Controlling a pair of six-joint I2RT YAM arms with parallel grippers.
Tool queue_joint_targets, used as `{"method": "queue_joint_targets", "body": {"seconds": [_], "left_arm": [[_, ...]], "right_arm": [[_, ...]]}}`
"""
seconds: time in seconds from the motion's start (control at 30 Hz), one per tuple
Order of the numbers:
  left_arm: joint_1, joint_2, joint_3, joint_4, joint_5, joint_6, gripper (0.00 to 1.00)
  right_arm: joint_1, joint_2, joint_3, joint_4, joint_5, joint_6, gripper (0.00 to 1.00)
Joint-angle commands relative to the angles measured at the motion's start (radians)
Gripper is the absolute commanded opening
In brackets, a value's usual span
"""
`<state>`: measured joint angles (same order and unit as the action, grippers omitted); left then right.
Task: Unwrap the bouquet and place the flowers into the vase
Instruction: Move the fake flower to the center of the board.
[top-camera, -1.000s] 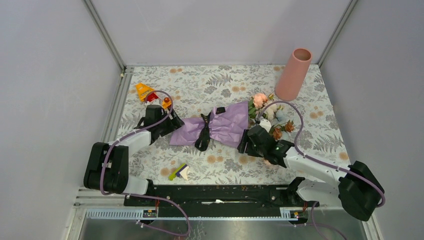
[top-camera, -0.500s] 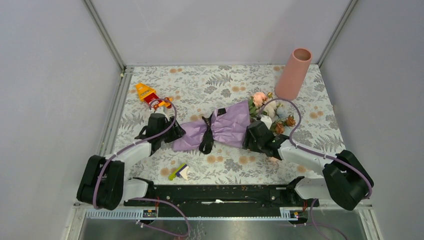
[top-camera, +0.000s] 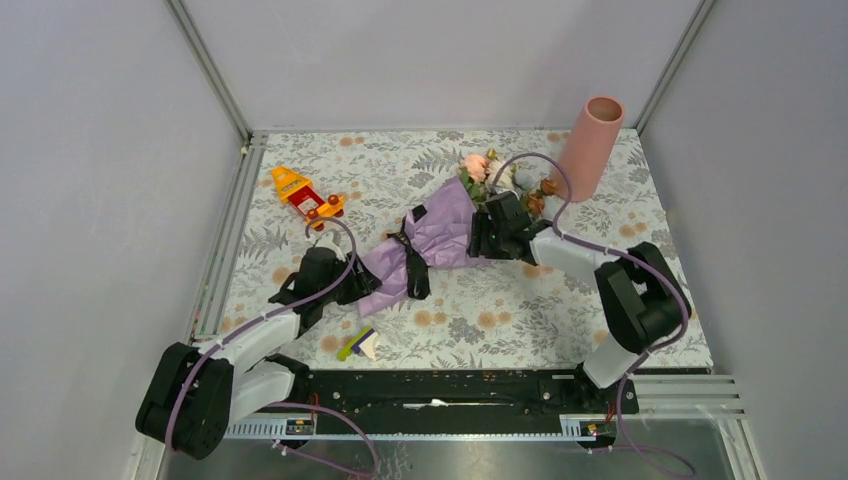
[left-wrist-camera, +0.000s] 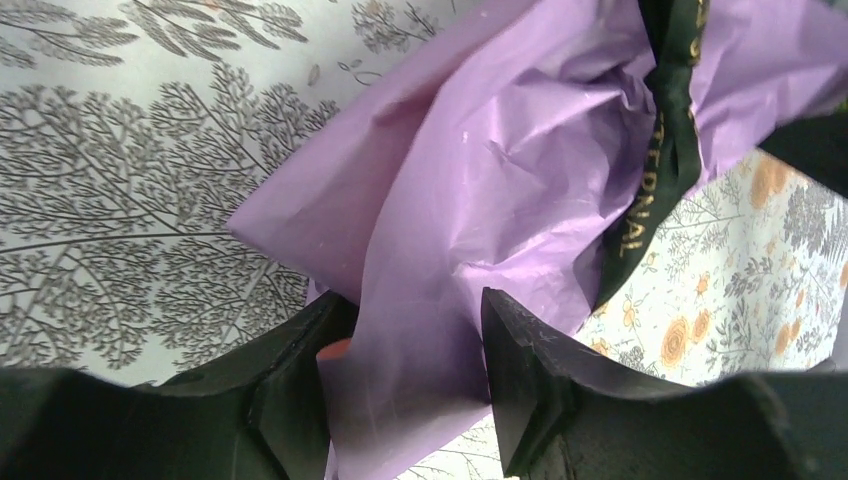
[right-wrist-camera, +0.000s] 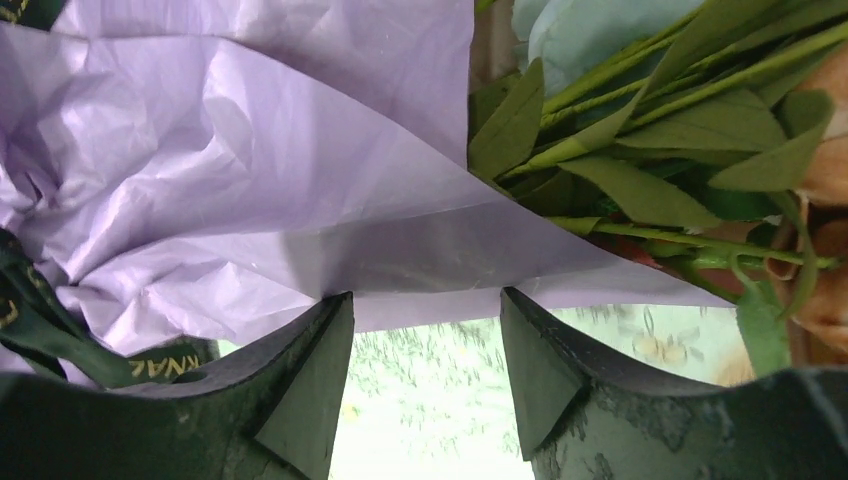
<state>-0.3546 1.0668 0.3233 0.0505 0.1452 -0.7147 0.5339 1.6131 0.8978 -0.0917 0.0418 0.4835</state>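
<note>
The bouquet (top-camera: 435, 235) lies slantwise on the floral tablecloth. Its purple paper (left-wrist-camera: 480, 170) is tied with a black ribbon (top-camera: 410, 262). The flowers (top-camera: 490, 168) point to the far right, close to the salmon pink vase (top-camera: 592, 145), which stands upright. My left gripper (top-camera: 362, 285) is at the narrow near-left end, and in the left wrist view it (left-wrist-camera: 412, 300) is shut on the paper, which fills the gap. My right gripper (top-camera: 480, 232) sits at the paper's wide edge. Its jaws (right-wrist-camera: 425, 296) stand open, tips against the paper (right-wrist-camera: 220, 150), green stems (right-wrist-camera: 640, 150) beyond.
An orange and red toy (top-camera: 305, 192) lies at the far left. A small yellow-green, purple and white piece (top-camera: 358, 344) lies near the front, just below the left gripper. Grey walls close in the table on three sides.
The bouquet has swung: its flower end moved away and to the left, its stem end nearer. The left gripper closed on the paper end and drew back. The right arm reached farther out.
</note>
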Motion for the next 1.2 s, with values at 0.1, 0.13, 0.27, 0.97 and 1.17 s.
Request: {"method": "queue_joint_targets", "body": {"seconds": [0.1,0.13,0.27,0.97,1.17], "left_arm": [[-0.078,-0.051,0.014,0.015,0.036,-0.034,0.52],[-0.083,-0.062,0.016,0.002,0.033,-0.033,0.52],[-0.087,-0.120,0.023,-0.085,0.004,-0.027,0.59],[-0.018,-0.027,0.373,-0.305,-0.143,0.216,0.99],[0.029,0.164,0.427,-0.192,-0.047,0.231,0.99]], "right_arm": [[-0.017,0.144,0.191,0.005,-0.088,-0.111,0.63],[-0.018,0.150,0.207,-0.008,-0.084,-0.116,0.63],[-0.020,0.120,0.225,-0.045,-0.062,-0.129,0.63],[-0.021,-0.387,-0.189,0.033,-0.083,0.225,0.92],[-0.020,-0.296,-0.206,0.148,-0.055,0.298,0.90]]}}
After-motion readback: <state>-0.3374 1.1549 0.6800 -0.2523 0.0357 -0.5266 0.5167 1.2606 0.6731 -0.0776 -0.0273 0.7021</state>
